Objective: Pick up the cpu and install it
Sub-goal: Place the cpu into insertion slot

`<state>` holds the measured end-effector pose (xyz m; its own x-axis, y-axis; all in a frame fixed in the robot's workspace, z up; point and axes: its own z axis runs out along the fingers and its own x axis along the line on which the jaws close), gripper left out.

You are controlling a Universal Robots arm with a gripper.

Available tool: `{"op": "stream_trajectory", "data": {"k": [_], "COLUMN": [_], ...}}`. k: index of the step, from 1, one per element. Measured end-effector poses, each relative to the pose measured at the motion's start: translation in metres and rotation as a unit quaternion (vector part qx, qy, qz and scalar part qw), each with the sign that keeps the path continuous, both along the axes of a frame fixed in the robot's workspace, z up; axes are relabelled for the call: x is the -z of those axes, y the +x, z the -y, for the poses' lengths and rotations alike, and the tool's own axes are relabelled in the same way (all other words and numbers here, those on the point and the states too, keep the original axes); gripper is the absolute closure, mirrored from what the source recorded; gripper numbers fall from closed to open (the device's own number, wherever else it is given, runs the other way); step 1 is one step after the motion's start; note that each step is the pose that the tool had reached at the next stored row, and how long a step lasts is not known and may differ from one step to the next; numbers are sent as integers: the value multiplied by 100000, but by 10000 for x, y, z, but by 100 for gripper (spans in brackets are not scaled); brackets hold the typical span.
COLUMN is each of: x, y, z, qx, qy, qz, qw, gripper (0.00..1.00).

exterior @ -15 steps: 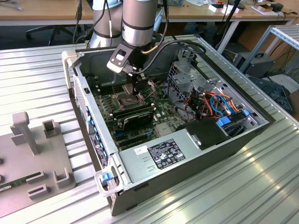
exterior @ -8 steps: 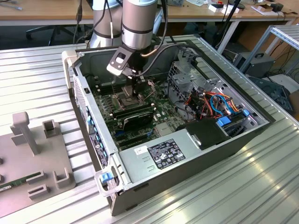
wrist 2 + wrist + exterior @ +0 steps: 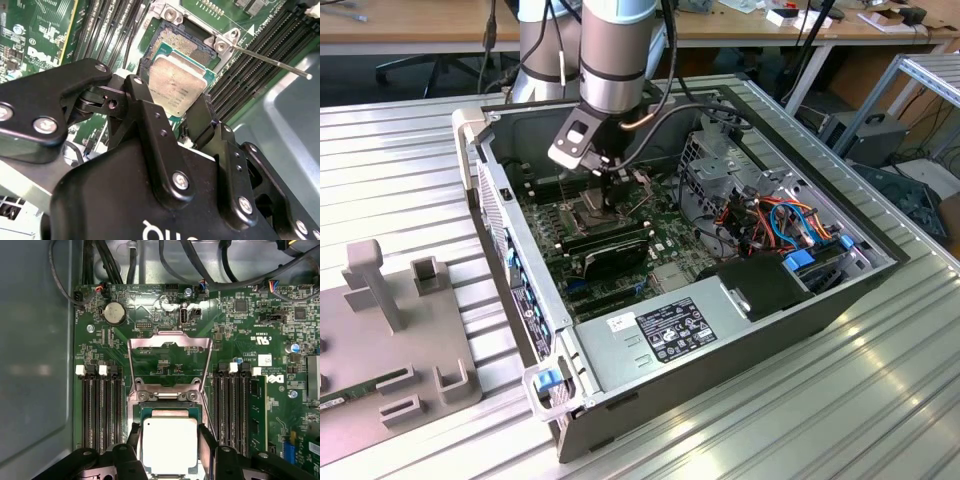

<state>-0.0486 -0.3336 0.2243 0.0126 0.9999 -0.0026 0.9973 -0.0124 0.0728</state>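
The cpu (image 3: 177, 85) is a small silver-topped square chip, and my gripper (image 3: 175, 95) is shut on it with a black finger against each of two opposite edges. It hangs just over the open socket (image 3: 175, 45), whose gold contact field shows past the chip's far edge. In the first wrist view the cpu (image 3: 170, 442) sits between the fingers (image 3: 206, 440) of my gripper (image 3: 170, 440), over the socket frame (image 3: 170, 396). The hinged metal plate (image 3: 170, 347) stands raised. In the exterior view my gripper (image 3: 607, 195) reaches down into the computer case (image 3: 480, 130).
Black memory slots (image 3: 100, 410) flank the socket on both sides. A thin lever rod (image 3: 270, 61) sticks out beside it. The case also holds a power supply (image 3: 670, 330) and coloured cables (image 3: 780, 220). A grey fixture plate (image 3: 390, 340) lies at the exterior view's left.
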Motion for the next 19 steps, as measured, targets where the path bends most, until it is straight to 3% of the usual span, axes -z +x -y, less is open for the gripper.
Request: {"op": "stream_trajectory", "data": {"k": [3, 6, 15, 19], "x": [68, 69, 171, 188], "y": [0, -2, -38, -38], "z": [0, 0, 0, 0], "qx": [1, 6, -383, -402], "qy": [-1, -9, 5, -5], "qz": [1, -4, 70, 64], "qw": [100000, 100000, 99999, 99999], "gripper": [45, 45, 45, 45]}}
